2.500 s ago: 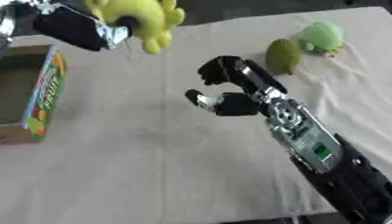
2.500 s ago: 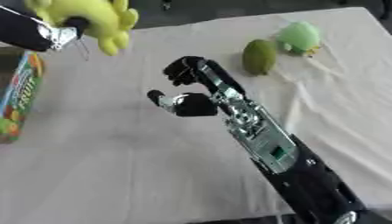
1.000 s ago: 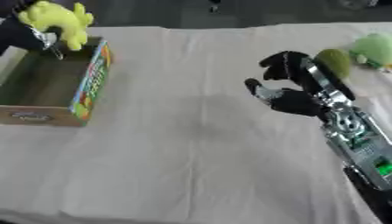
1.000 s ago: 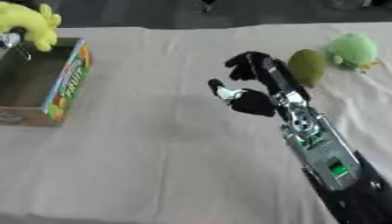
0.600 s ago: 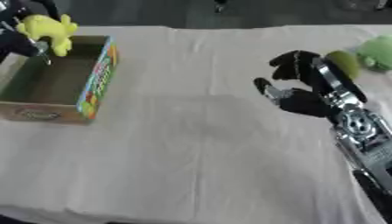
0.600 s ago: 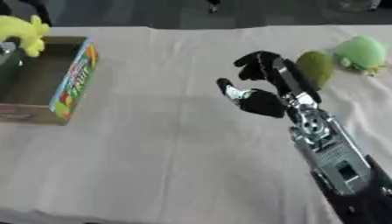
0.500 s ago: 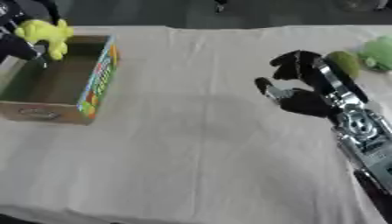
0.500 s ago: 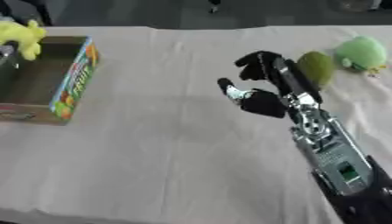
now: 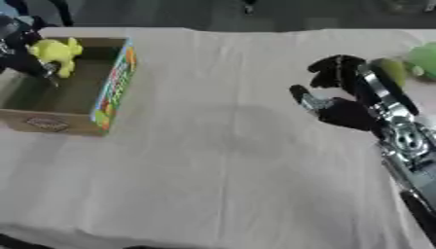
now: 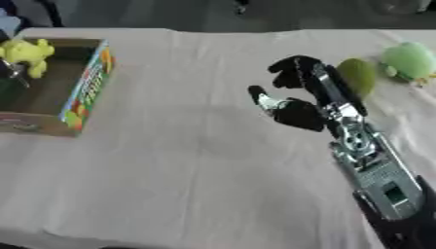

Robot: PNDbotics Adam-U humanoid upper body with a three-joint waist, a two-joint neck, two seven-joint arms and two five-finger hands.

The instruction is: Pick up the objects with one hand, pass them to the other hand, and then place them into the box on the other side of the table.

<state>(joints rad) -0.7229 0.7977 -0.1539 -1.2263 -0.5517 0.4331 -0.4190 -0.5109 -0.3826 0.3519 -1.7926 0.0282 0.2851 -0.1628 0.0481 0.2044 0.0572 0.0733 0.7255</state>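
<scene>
A pale cloth-covered table [image 9: 221, 160] fills what I see, with a dark floor beyond its far edge. My left eye view catches the left hand [image 9: 19, 53] at the upper left corner, dark against the box; the right eye view crops nearly all of it away, so only the toy and a sliver of metal show there. In return, the right eye view gives me the whole light green plush [image 10: 408, 60] at the far right, which the left eye view cuts off at its edge.

The cardboard box [image 9: 113, 92] sits at the table's left, open-topped, with a colourful printed side wall. The yellow plush toy [image 9: 55, 51] hangs over its opening, lumpy and bright, clamped in my left hand's curled fingers. I see nothing lying on the box floor.

My right hand [image 10: 298, 109] hovers mid-table, fingers curled in and holding nothing. An olive-green rounded object [image 10: 357, 77] sits just beside it, near the plush.
</scene>
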